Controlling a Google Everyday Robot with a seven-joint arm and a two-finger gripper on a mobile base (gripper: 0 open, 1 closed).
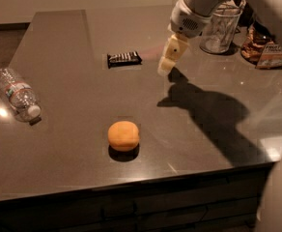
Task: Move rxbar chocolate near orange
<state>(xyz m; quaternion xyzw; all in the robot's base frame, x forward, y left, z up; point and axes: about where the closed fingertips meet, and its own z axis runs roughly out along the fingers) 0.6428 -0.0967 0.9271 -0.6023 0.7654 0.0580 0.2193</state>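
The rxbar chocolate [124,58], a flat black bar with white lettering, lies on the dark table toward the back middle. The orange [123,135] sits nearer the front edge, well apart from the bar. My gripper [165,67] hangs from the white arm at the upper right. Its pale fingers point down just right of the bar, above the table and touching nothing.
A clear plastic water bottle [18,95] lies on its side at the left. A glass cup [220,29] and snack bags [265,50] stand at the back right. The table's front edge [131,185] runs close below the orange.
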